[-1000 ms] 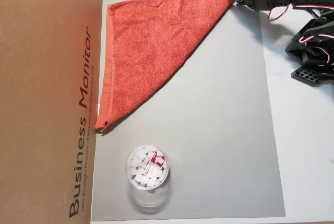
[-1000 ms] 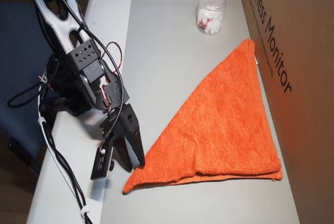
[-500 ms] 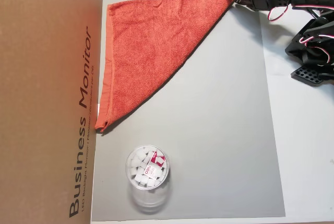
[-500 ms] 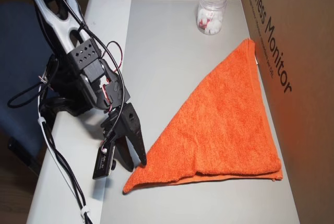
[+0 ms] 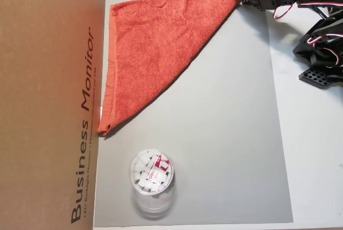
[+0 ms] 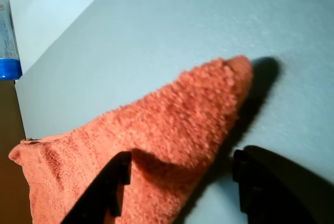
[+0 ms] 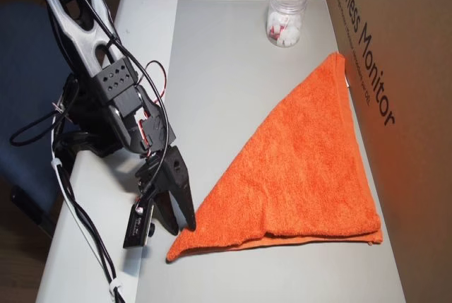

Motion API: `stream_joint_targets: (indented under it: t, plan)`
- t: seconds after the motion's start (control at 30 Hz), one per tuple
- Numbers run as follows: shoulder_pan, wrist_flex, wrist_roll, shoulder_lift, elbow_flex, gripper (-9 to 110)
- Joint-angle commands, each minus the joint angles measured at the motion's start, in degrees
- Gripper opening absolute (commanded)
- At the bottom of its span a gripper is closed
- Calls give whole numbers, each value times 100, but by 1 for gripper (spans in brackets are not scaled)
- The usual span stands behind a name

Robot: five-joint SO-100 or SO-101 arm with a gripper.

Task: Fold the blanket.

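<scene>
Orange-red terry cloth, the blanket (image 5: 153, 53) lies folded into a triangle on the grey mat (image 5: 225, 149) that covers the table (image 5: 316, 160). Its short hemmed side runs along the brown cardboard box (image 5: 48, 101) printed "Business Monitor", and in an overhead view (image 7: 311, 176) a lower layer peeks out beneath the upper one along the other short edge. The far pointed corner reaches away from the box to the mat's opposite side, where the gripper (image 7: 180, 229) stands over it. In the wrist view the two black fingers (image 6: 112, 190) are spread apart, one over the cloth and the other over bare mat, with the corner tip (image 6: 237, 70) lying flat ahead of them; the gripper is open and holds nothing. The black arm (image 7: 113, 98), with red and white wires, sits off the mat, well apart from the box. A clear plastic jar (image 5: 151, 179) holding small white pieces stands on the mat near the box, just beyond the blanket's other narrow corner.
</scene>
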Motion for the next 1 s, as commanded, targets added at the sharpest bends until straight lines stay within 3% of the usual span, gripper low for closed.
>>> stream_joint_targets:
  t: [0.0, 0.27, 0.97]
  plan:
    - [-9, -229, -237, -88, -290, 20]
    - [9, -642, -431, -404, -334, 20]
    - [334, -624, -1195, -642, -281, 1]
